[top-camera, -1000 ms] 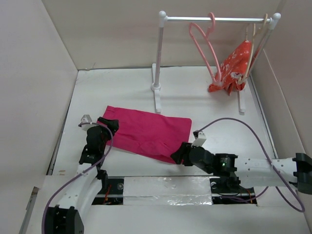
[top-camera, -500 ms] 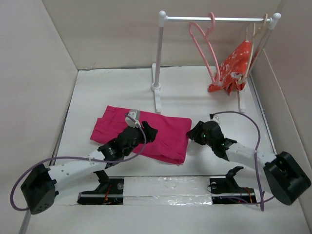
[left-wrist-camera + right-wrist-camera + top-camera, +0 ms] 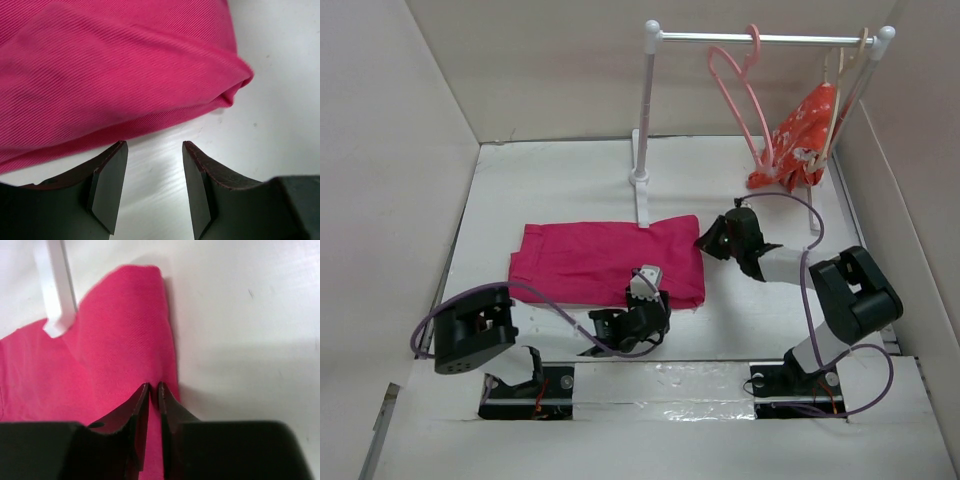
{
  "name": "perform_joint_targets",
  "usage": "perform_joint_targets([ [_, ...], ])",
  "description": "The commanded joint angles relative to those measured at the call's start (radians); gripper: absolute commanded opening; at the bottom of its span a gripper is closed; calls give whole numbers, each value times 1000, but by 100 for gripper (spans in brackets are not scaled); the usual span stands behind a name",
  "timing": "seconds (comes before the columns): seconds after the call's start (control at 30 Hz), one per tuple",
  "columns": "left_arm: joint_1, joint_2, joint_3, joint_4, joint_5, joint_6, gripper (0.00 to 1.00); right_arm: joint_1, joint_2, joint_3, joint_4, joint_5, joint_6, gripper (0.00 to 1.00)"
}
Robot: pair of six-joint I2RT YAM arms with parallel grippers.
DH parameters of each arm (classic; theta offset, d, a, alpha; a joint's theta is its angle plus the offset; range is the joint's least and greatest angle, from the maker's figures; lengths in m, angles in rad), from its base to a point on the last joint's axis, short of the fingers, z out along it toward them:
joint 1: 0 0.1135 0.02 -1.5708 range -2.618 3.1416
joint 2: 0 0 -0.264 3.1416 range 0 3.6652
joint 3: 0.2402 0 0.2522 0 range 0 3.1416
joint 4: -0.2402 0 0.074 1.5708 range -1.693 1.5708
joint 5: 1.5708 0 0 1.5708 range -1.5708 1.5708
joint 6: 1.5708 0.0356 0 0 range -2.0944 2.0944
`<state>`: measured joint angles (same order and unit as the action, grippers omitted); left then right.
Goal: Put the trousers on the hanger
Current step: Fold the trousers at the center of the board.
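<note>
**Right jaws clamping the trousers, left jaws half open at the near edge**

Starting from the top camera: the long, plain magenta-pink soft fabric trousers [image 3: 590, 262] are lying spread flat on the white worktop [image 3: 560, 190]. They are sitting well apart from the thin salmon-pink plastic hanger [image 3: 757, 42], which is hanging by its hook from the white garment rail [image 3: 647, 100] at the back. Further along that rail, a cream-beige hanger [image 3: 840, 70] is carrying a small orange-red garment with white flowers [image 3: 800, 135]. The right gripper [image 3: 708, 240] is reaching in at the trousers' right-hand edge, near the far corner. The left gripper [image 3: 655, 303] is sitting low at the near edge, close to the near right corner.

Over to the left wrist camera: the left gripper [image 3: 153, 146] is holding its jaws about half open, with bare worktop [image 3: 280, 90] showing between the two dark fingers [image 3: 107, 185]. The trousers [image 3: 115, 65] are filling the upper part of the view, their edge running just beyond the fingertips. Whether a fingertip is brushing the fabric, I cannot tell.

Now the right wrist camera: the right gripper [image 3: 154, 386] is pressing its jaws almost together, pinching a sliver of pink fabric right at the side edge of the trousers [image 3: 115, 350]. To the right, bare worktop [image 3: 250, 315] is showing. At upper left, the rail's flat white foot [image 3: 55, 290] is meeting the fabric's far edge.
</note>
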<state>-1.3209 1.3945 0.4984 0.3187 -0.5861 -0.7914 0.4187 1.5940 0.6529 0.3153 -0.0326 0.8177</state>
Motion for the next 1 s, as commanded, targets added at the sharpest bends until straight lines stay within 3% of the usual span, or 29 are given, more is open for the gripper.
perform_joint_targets([
  [0.0,9,64,122,68,-54,-19,45,6,-57,87,-80,58,-86,26],
  [0.03,9,78,140,66,-47,-20,45,17,-81,77,-94,94,-92,38],
  [0.2,9,10,115,127,-12,-11,45,103,-299,-59,-157,143,-106,41],
  [0.3,9,-121,74,131,-32,-2,43,256,-402,-117,-145,138,-66,32],
  [0.33,9,-153,49,116,-46,1,41,329,-417,-145,-121,126,-55,23],
  [0.43,29,-287,14,38,-109,-19,29,406,-437,-164,-75,100,-15,10],
  [0.53,115,-376,-33,20,-75,-20,26,430,-405,-170,17,41,-2,8],
  [0.57,206,-399,-49,28,-40,-22,25,430,-385,-165,33,40,-2,8],
  [0.7,446,-413,-135,118,246,-2,25,390,-248,-173,53,83,12,8],
  [0.8,552,-410,-184,141,330,1,25,347,-197,-241,143,77,38,8],
  [0.97,580,-428,-216,108,338,4,26,338,-100,-318,241,66,78,8],
])
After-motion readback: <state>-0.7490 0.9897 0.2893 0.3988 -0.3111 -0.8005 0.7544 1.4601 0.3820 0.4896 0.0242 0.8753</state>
